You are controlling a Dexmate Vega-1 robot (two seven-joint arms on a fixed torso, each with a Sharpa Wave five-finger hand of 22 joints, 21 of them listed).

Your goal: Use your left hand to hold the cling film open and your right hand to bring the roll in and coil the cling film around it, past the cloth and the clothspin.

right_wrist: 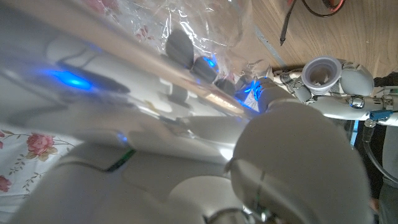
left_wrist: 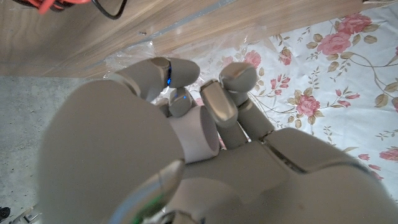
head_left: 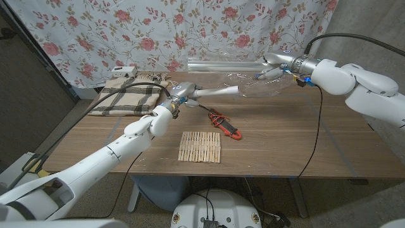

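Left robot hand [head_left: 181,95] grips roll [head_left: 215,92]; right robot hand [head_left: 273,68] pinches crinkled clear film [head_left: 269,85].

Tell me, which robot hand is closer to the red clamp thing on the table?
The left. The left hand hangs just above and beside the red clamp meter, gripping a tube. The right hand is farther off, up over the table's far side, holding the cling film.

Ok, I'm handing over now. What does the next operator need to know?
Left hand: grips the roll above mid-table.
Right hand: holds the cling film raised at the far right, so the hands' roles are swapped from the plan.
The film stretches toward the roll.
The cloth lies far left and the clothespins near the front, both apart from the hands.
Done: film held up.
Left: coiling it onto the roll.
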